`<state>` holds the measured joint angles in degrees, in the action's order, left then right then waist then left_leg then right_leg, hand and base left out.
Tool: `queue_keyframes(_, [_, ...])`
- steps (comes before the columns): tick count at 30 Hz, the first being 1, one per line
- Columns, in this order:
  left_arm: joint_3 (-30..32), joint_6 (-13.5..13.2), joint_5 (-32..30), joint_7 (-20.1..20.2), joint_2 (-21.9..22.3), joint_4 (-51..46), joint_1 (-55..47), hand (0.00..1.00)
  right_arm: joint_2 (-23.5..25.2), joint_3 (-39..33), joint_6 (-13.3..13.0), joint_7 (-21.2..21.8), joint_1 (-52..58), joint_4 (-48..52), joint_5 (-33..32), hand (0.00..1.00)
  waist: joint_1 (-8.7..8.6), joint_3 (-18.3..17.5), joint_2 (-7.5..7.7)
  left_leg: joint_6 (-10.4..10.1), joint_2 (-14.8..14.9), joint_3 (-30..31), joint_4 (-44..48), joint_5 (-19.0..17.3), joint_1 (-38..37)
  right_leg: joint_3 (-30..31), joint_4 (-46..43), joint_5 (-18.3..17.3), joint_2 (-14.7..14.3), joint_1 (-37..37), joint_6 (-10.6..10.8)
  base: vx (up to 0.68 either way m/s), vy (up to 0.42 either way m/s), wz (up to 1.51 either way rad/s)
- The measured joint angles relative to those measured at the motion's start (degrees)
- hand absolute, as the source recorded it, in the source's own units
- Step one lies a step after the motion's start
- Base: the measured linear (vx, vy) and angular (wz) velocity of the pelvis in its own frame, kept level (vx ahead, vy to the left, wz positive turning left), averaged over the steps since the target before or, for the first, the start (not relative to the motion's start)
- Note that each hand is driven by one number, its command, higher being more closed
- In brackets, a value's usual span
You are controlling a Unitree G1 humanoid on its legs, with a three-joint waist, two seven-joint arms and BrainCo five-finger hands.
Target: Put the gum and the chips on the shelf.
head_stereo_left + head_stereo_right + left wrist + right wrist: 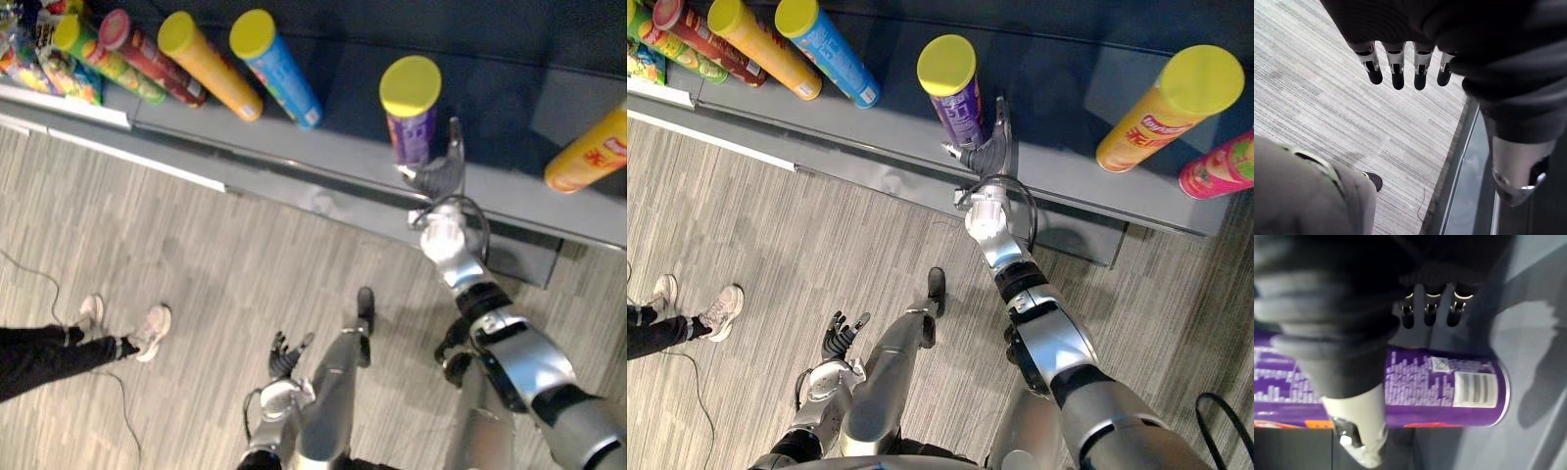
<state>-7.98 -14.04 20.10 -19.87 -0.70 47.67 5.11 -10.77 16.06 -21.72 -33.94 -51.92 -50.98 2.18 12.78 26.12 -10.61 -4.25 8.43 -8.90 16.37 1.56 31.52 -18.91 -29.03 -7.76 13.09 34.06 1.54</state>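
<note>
Fingers on our left hand are straight and hold nothing. The hand hangs low over the floor, well down-left of the purple chips can. On the shelf, far left of that can: snack packets, then a green can, red can, orange can and blue can in a row. Purple chips can stands on the shelf, yellow lid up. Our right hand sits just right of it, down at its base. Its fingers are extended, not wrapped, with the thumb on the can's opposite side. We can't tell whether they touch it. Well right of the can: second orange can, then pink can.
</note>
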Motion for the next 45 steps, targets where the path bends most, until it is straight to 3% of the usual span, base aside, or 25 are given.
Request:
queue_keyframes(5, [0.5,-0.4,-0.1,0.9,-0.4,3.1,0.5,0.0,-0.6,-2.3,0.0,2.3,3.2,-3.6,0.0,0.0,-1.74,0.0,0.14,0.1,1.0,-1.3,-0.3,-0.6,-3.4,0.8,3.1,1.4,-1.6,-3.7,0.4,0.04,-0.014,-0.19])
queue_keyframes(8, [0.5,-0.4,-0.2,1.8,-1.0,5.0,0.6,0.0,-1.8,-4.4,-0.4,4.1,6.3,-4.9,-0.1,0.0,-2.01,-0.2,1.03,-0.2,1.5,-2.0,-0.5,-1.2,-6.3,1.8,4.6,1.8,-2.5,-6.4,0.5,0.03,-0.011,-0.23])
queue_keyframes(10, [0.5,-0.4,-0.2,2.6,-1.9,6.1,0.6,0.0,-2.0,-5.5,-0.6,5.3,7.7,-6.4,-0.8,0.0,-2.3,-0.4,2.29,-0.2,2.0,-2.8,-0.9,-1.4,-8.1,2.3,6.3,2.4,-3.4,-8.2,0.9,0.04,-0.004,-0.22])
queue_keyframes(14, [0.5,-0.3,-0.6,4.1,-3.8,7.3,0.5,0.0,-2.5,-8.1,-1.8,8.3,11.2,-6.3,-1.1,0.0,-4.66,-0.4,4.22,-0.2,2.4,-3.6,-2.4,-1.8,-11.4,3.3,11.5,4.8,-5.0,-12.4,1.5,0.05,0.029,-0.18])
queue_keyframes(17, [0.5,0.0,-1.1,4.7,-4.6,7.3,-0.2,0.0,-2.4,-8.6,-2.3,10.8,15.0,-5.3,-1.1,0.0,-5.0,-0.2,5.34,-0.1,2.5,-5.8,-4.4,-2.0,-15.2,4.9,15.2,6.5,-5.8,-15.7,1.8,0.06,0.053,-0.35])
queue_keyframes(21, [2.4,0.9,-1.1,6.7,-5.6,7.0,-1.6,0.0,-2.2,-8.4,-2.3,16.4,23.2,2.8,-1.9,0.0,-7.86,-0.2,7.45,-0.2,2.1,-6.4,-5.4,-2.3,-17.5,5.6,18.1,7.6,-6.0,-18.5,2.3,0.08,0.051,-0.08])
queue_keyframes(23, [2.9,1.5,-1.1,7.5,-5.8,6.8,-2.3,0.0,-2.2,-7.7,-1.9,18.8,27.8,7.3,-3.1,0.0,-8.24,-0.3,8.19,-0.2,2.0,-7.2,-6.3,-2.4,-19.7,6.2,19.5,8.6,-6.4,-20.5,2.1,0.13,0.04,-0.17])
queue_keyframes(25, [3.9,2.1,-1.1,8.2,-5.9,6.5,-3.6,0.0,-1.9,-6.4,-1.4,20.9,33.1,10.5,-4.7,0.0,-8.4,-1.3,9.2,-0.3,1.8,-8.3,-8.3,-2.3,-22.4,6.9,21.2,8.8,-6.7,-22.6,2.4,0.1,0.028,-0.2])
queue_keyframes(29, [5.7,3.0,-0.8,9.8,-6.3,6.5,-7.9,0.0,0.4,-4.3,0.4,27.0,47.0,15.5,-5.5,0.0,-10.85,-6.6,11.75,-0.7,0.8,-9.6,-14.2,-1.2,-27.0,7.5,24.4,8.8,-6.9,-25.5,2.5,0.14,0.022,-0.1])
queue_keyframes(33, [6.3,3.5,0.1,13.4,-6.2,7.3,-10.1,0.0,1.8,-4.3,3.3,31.4,57.2,16.2,-6.2,0.0,-11.73,-10.4,12.14,-1.0,0.1,-11.2,-18.1,-0.9,-31.8,8.4,26.6,9.0,-7.3,-28.9,2.9,0.11,0.022,-0.17])
queue_keyframes(37, [8.0,3.9,2.3,16.0,-5.8,9.5,-11.2,0.0,2.9,-4.7,6.0,33.3,60.7,12.8,-6.6,0.0,-12.81,-13.9,12.27,-1.1,-0.4,-11.7,-20.2,-0.7,-34.0,8.6,28.3,9.2,-7.3,-30.7,3.1,0.09,0.009,-0.02])
queue_keyframes(40, [9.1,4.2,3.1,16.5,-5.5,10.2,-11.6,0.0,3.2,-6.9,7.7,33.8,61.4,8.5,-6.6,0.0,-12.79,-15.4,12.2,-1.2,-0.7,-12.4,-21.2,-0.8,-35.3,9.0,29.1,9.3,-7.3,-31.7,3.3,0.05,0.009,-0.09])
queue_keyframes(45, [12.5,4.7,4.6,17.0,-4.6,12.4,-11.7,0.0,5.3,-14.7,8.4,32.7,61.2,0.9,-7.4,0.0,-13.3,-16.6,12.25,-1.2,-1.0,-12.7,-21.8,-0.8,-36.8,9.2,30.2,9.4,-7.3,-33.2,3.4,0.03,0.004,-0.03])
